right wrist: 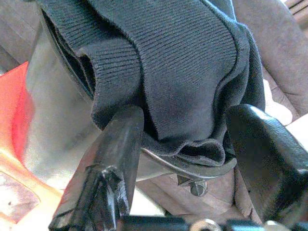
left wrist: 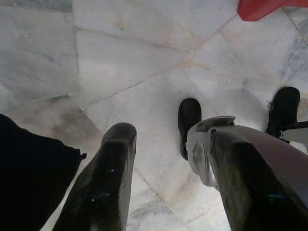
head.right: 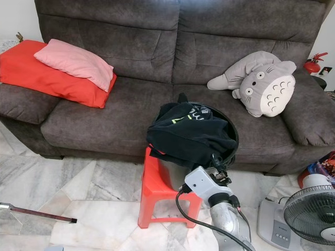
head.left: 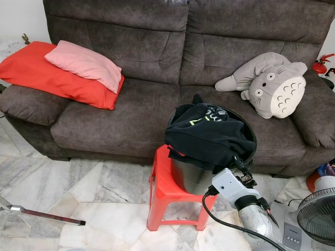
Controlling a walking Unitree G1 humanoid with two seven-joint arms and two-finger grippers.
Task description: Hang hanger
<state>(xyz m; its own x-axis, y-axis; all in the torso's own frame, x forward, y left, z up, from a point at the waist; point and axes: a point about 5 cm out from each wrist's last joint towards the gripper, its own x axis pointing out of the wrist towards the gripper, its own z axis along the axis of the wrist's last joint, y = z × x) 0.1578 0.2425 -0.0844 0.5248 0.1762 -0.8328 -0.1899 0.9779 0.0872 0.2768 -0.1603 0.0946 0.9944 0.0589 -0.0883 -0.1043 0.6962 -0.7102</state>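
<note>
1. Standing behind everything, a dark brown fabric sofa (head.left: 157, 78) spans the room.
2. A red plastic stool (head.left: 170, 191) carries a round metal bucket (right wrist: 62, 125).
3. Dark ribbed clothing (head.left: 207, 136) drapes over the bucket's rim.
4. The right gripper (right wrist: 185, 149) has its jaws spread around the clothing's hanging edge.
5. The left gripper (left wrist: 178, 192) hangs open-jawed above the marble floor (left wrist: 144, 72).

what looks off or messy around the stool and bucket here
The black clothes are heaped in the metal bucket on the red stool and spill over its rim toward the right gripper, whose open fingers straddle the hanging fold. A metal stand's thin foot juts out across the marble floor.
</note>
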